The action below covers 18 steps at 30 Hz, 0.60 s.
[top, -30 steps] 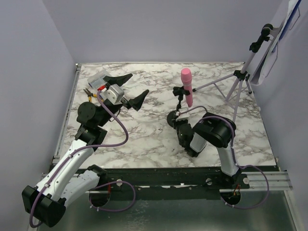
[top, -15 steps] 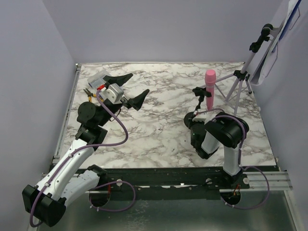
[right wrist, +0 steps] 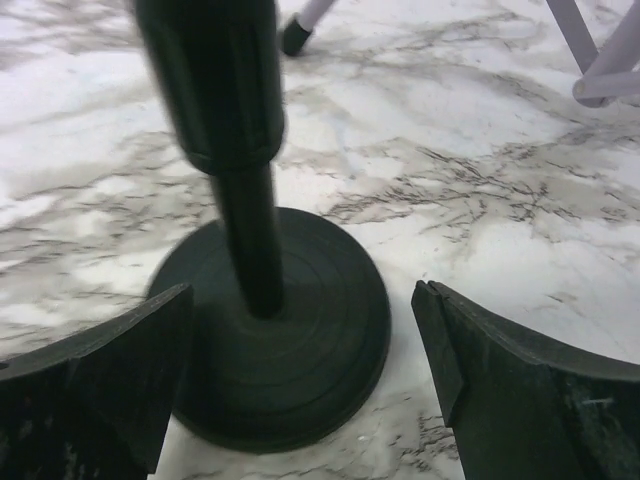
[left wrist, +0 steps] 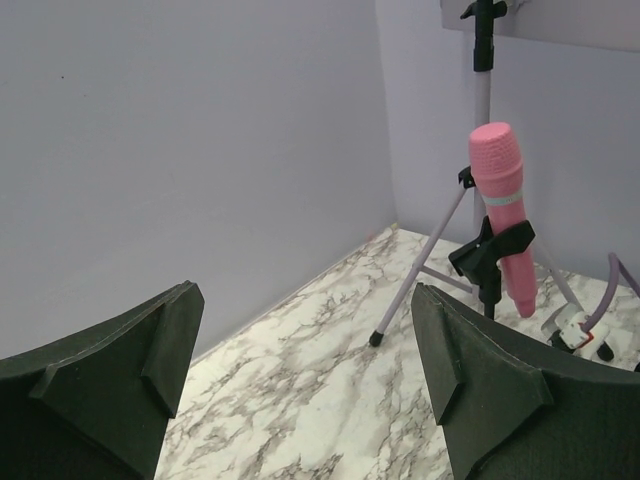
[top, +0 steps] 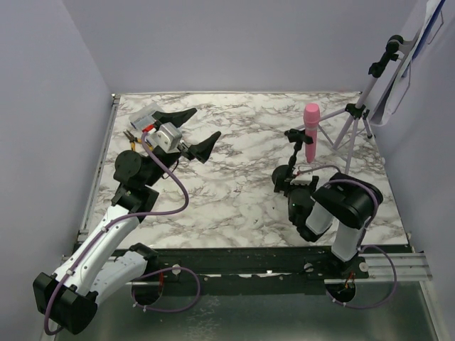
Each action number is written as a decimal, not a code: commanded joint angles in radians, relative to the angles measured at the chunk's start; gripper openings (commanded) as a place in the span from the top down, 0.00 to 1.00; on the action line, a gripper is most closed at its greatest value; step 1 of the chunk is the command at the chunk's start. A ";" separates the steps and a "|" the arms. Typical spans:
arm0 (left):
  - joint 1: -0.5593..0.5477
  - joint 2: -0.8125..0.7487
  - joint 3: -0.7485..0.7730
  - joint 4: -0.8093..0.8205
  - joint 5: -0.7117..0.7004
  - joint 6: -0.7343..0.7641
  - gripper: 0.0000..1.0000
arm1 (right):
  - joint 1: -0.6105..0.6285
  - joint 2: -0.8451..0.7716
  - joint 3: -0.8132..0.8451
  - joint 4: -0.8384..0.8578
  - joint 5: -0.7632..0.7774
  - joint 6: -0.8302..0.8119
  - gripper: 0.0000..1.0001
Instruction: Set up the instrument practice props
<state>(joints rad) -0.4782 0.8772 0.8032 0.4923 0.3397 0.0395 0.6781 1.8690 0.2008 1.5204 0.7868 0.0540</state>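
Note:
The pink microphone (top: 311,132) sits clipped in the small black mic stand (top: 294,148), which stands upright on its round base (right wrist: 270,335) at the table's middle right. My right gripper (top: 290,187) is low at that base, open, its jaws on either side of the base edge and holding nothing (right wrist: 300,395). The music stand's silver tripod (top: 350,122) stands at the back right, with the desk (top: 395,77) and sheet-music pages (top: 431,20) up at the frame's corner. My left gripper (top: 190,131) hovers open and empty at the back left, facing the microphone (left wrist: 503,215).
A clear plastic box (top: 142,116) and orange-handled pliers (top: 131,139) lie at the back left corner behind my left gripper. A tripod leg (left wrist: 418,280) reaches toward the mic stand. Walls close off the back and both sides.
My right gripper carried the mic stand with the microphone to the right, toward the tripod, then opened and drew back a little, leaving the stand upright. The left arm stayed still.

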 commanded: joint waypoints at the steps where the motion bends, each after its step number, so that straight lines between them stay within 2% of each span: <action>1: -0.003 -0.001 -0.012 0.026 0.014 -0.021 0.07 | 0.056 -0.155 -0.041 -0.012 -0.020 0.076 0.00; 4: -0.003 -0.004 -0.011 0.026 0.015 -0.022 0.07 | 0.074 -0.332 -0.054 -0.294 -0.024 0.227 0.00; 10: -0.003 -0.006 -0.008 0.026 0.020 -0.034 0.07 | 0.078 -0.764 -0.021 -0.983 -0.109 0.522 0.01; 13: -0.003 -0.006 -0.005 0.026 0.018 -0.035 0.07 | 0.078 -0.989 -0.008 -1.127 -0.242 0.513 0.00; 18: -0.003 -0.018 0.004 0.026 -0.034 -0.101 0.06 | 0.078 -1.275 0.115 -1.495 -0.293 0.544 0.00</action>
<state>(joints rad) -0.4782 0.8772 0.8032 0.4927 0.3424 -0.0021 0.7517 0.7490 0.2169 0.4171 0.5869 0.5350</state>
